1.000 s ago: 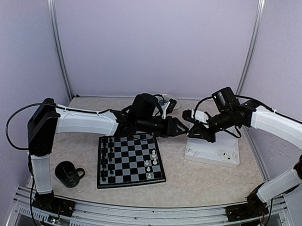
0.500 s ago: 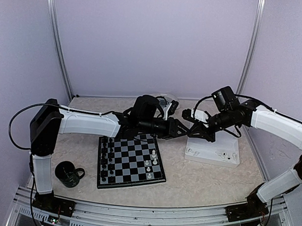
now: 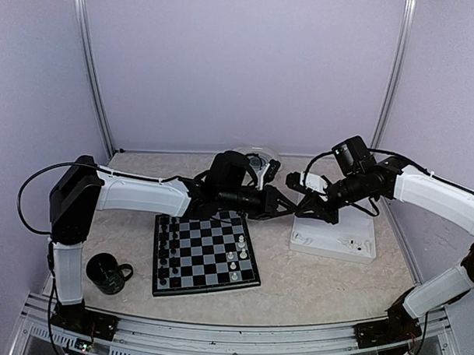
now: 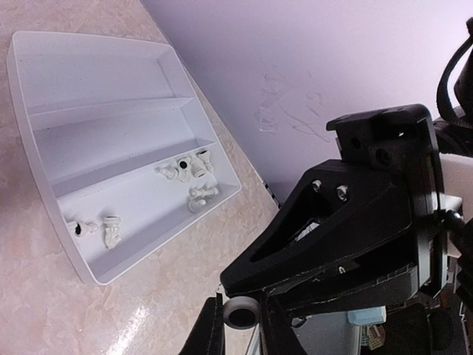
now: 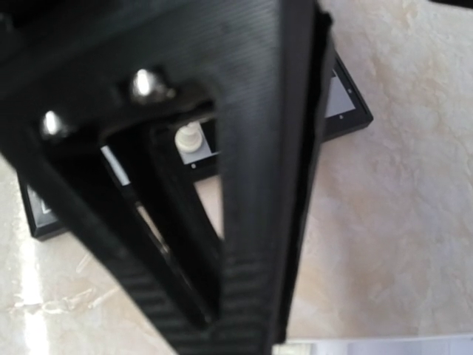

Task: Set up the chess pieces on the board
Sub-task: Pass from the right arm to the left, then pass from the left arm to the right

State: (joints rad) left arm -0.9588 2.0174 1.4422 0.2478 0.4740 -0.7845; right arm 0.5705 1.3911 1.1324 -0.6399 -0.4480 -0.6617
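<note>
The board (image 3: 203, 263) lies left of centre, with black chess pieces (image 3: 168, 245) along its left columns and a few white ones (image 3: 236, 255) on its right side. The two grippers meet tip to tip above the table, between the board and the white tray (image 3: 332, 241). My left gripper (image 4: 240, 325) is shut on the round base of a white chess piece (image 4: 240, 312). My right gripper (image 3: 304, 205) holds the same piece from the other side with its fingers (image 5: 222, 325) starting to open. The piece is hidden in the right wrist view.
Several white pieces (image 4: 188, 170) lie in the near compartment of the tray (image 4: 111, 111). A dark mug (image 3: 107, 273) stands left of the board. A clear round bowl sits near the back wall.
My left gripper has reached a little further right to the right gripper's tip and its jaws have closed on the white piece. The right arm has hardly moved.
</note>
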